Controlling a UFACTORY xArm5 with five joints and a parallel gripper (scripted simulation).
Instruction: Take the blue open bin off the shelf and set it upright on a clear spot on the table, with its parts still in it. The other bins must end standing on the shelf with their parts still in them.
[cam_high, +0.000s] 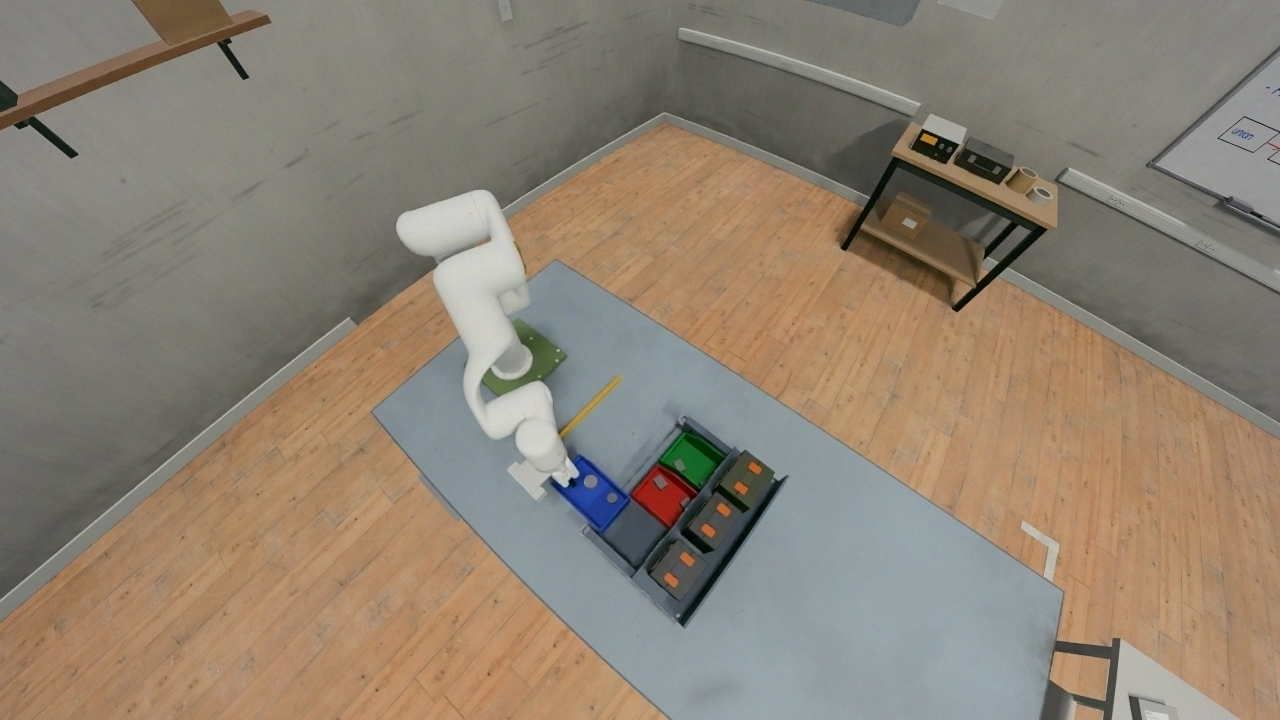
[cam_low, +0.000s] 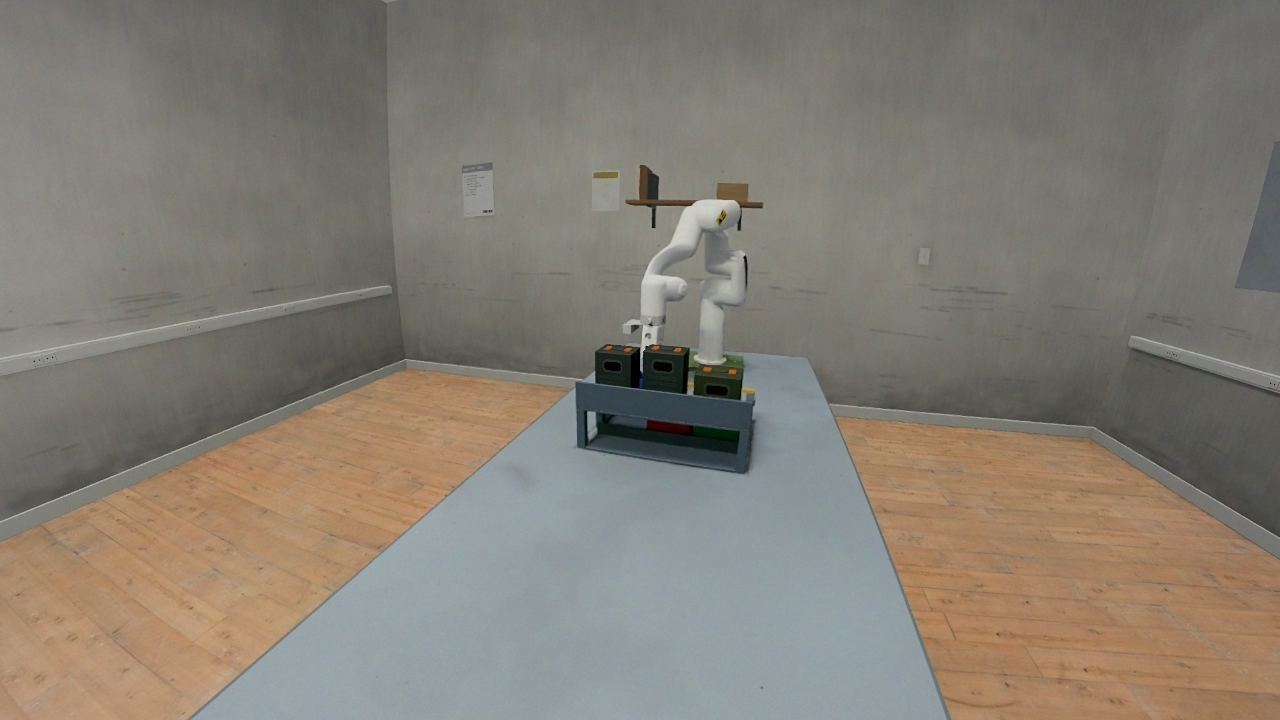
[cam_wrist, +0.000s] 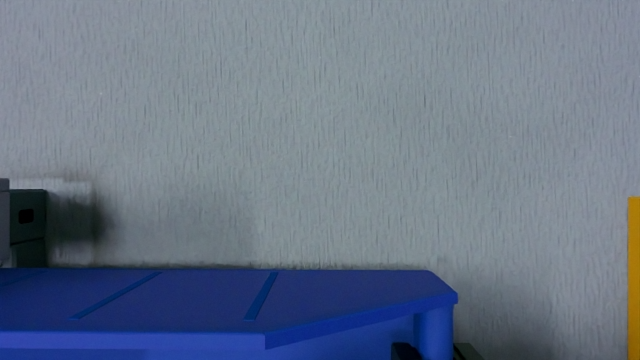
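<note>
The blue open bin (cam_high: 590, 501) is upright with two grey parts inside. It stands out of its shelf slot, over the table beside the shelf's front corner. My gripper (cam_high: 562, 474) is shut on the bin's rim at the end nearest the arm. In the wrist view the bin's blue wall (cam_wrist: 225, 310) fills the bottom of the frame above the grey table. In the exterior view my gripper (cam_low: 648, 335) hangs behind the dark bins, and the blue bin is hidden. I cannot tell whether the bin touches the table.
The grey shelf (cam_high: 689, 519) holds a red bin (cam_high: 664, 495) and a green bin (cam_high: 691, 458) on the lower tier beside an empty slot (cam_high: 635, 530). Three dark bins (cam_high: 713, 522) stand on the upper tier. A yellow strip (cam_high: 590, 405) lies near the arm's base.
</note>
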